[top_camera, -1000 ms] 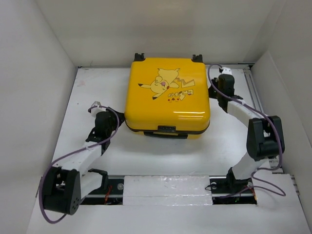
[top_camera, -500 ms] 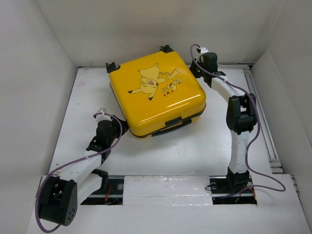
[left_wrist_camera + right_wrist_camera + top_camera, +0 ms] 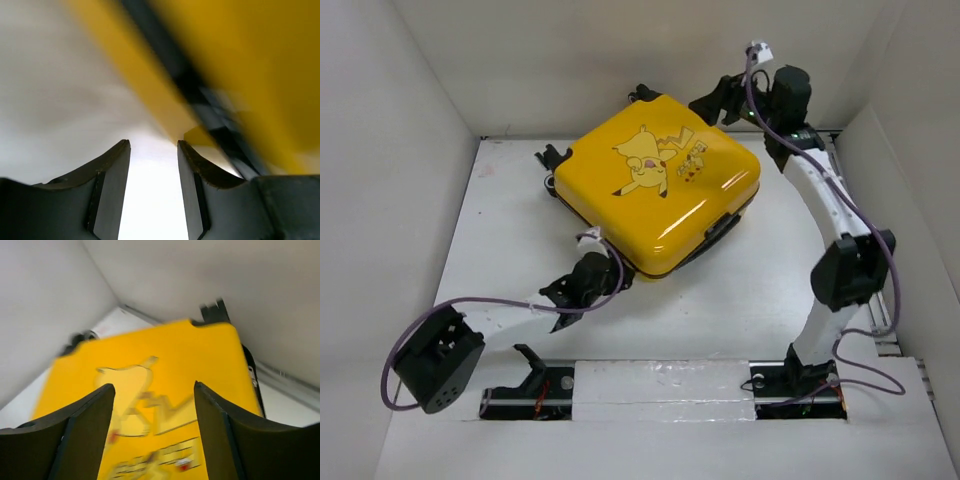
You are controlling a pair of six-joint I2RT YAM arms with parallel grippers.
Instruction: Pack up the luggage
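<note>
Found the luggage (image 3: 655,185) closed and flat on the white desk (image 3: 500,230), toward 12 o'clock in the overhead view, turned diamond-wise with one corner pointing to 6 o'clock. Located the left tool (image 3: 612,274) at the case's 7 o'clock, low against its near-left edge. In the wrist view (image 3: 152,145), noted fingers parted with only bare desk between them and the yellow shell and black zipper band just past the right fingertip; could not tell contact because of blur. Located the right tool (image 3: 713,100) at the case's 1 o'clock, raised above the far corner. In its wrist view (image 3: 152,390), noted jaws spread wide, released and grasping nothing, with the shell below them. Recorded a glossy, hard yellow shell with rounded corners, a printed cartoon (image 3: 645,165), black zipper trim, black wheels (image 3: 552,158) at the far-left edge, and a dark handle (image 3: 725,222) on the near-right edge. Compared with half a second ago: case rotated further counter-clockwise; right tool lifted off the shell side and opened; left tool swung inward toward 6 o'clock.
</note>
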